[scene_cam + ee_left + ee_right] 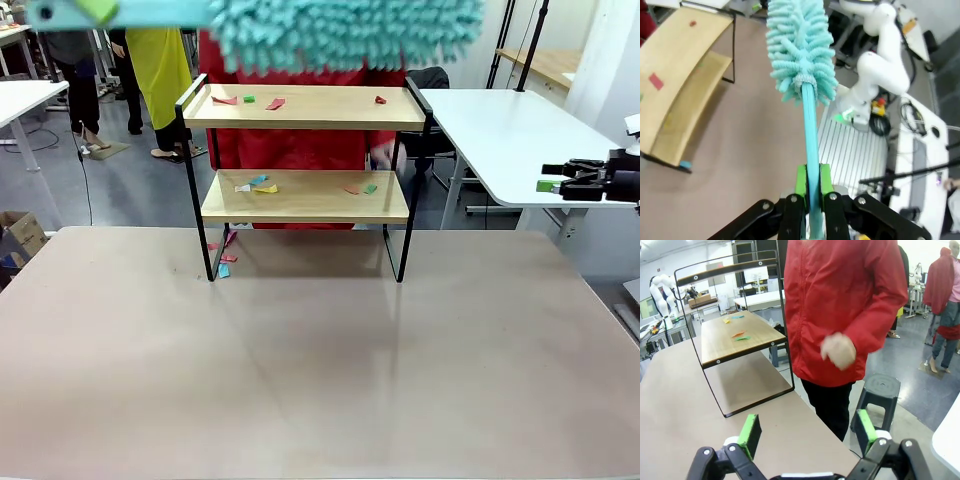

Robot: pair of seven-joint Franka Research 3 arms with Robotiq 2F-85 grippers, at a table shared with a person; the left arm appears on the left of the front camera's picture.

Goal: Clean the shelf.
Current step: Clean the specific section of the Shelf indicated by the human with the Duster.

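A grey floor (130, 190) holds white side tables (500, 140), a black stool (881, 387) and perhaps a cardboard box (20, 238).

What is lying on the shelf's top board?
Small scraps: red, green and red toward the left, one red near the right rail. The duster head, higher up, covers none of the board.

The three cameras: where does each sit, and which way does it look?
Front view: between the arms, facing the shelf and person; duster and right tool show.
Left wrist view: on the left arm, along the left tool, shut on the duster.
Right wrist view: behind the open right tool, facing the person.
Shared: all see the shelf.
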